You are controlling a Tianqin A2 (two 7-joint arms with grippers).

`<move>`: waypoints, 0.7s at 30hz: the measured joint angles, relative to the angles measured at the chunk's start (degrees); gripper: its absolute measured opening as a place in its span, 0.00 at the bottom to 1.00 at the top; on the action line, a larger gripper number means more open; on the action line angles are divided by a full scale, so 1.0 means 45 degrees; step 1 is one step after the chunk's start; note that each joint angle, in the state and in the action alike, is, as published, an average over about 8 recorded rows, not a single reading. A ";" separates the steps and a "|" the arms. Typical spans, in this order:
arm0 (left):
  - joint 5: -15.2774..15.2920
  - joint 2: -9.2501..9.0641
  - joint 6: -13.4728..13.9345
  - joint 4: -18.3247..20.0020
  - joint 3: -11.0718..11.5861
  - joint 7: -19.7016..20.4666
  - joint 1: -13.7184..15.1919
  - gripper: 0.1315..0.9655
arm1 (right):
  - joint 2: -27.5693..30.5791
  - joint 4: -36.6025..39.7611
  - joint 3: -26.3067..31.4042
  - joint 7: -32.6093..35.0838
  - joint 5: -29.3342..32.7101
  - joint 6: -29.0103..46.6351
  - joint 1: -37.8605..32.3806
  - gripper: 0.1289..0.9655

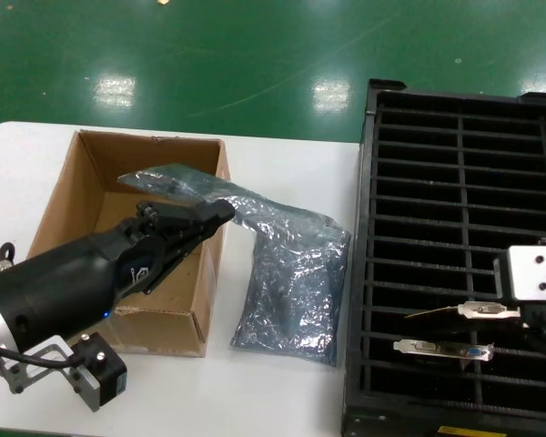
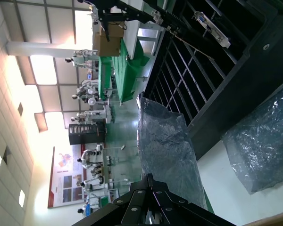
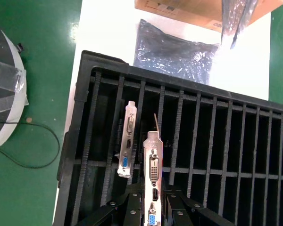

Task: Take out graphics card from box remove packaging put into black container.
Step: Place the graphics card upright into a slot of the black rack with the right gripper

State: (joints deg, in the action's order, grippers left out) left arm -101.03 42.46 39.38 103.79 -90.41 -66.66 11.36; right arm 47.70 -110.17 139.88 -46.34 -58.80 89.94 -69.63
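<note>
Two jobs: my right gripper clamps the graphics card over the black container, slotting next; left gripper pinches the packaging.

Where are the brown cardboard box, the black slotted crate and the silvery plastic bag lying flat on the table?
Brown cardboard box (image 1: 68,196), head view, left wall.
Black slotted plastic crate (image 1: 437,146), head view, upper ribs.
Silvery plastic bag (image 1: 291,291), head view, its middle.
</note>
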 joint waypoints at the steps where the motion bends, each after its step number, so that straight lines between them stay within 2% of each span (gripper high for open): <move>1: 0.0000 0.0000 0.0000 0.0000 0.0000 0.0000 0.0000 0.01 | -0.0030 -0.0002 0.0139 -0.0033 -0.0008 0.0000 -0.0134 0.07; 21: 0.0000 0.0000 0.0000 0.0000 0.0000 0.0000 0.0000 0.01 | -0.0168 -0.0642 0.2093 -0.0670 -0.0452 0.0000 -0.1750 0.07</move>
State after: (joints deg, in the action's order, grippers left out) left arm -101.03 42.46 39.38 103.79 -90.41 -66.66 11.36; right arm 46.95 -113.06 149.30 -49.35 -60.84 89.94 -77.51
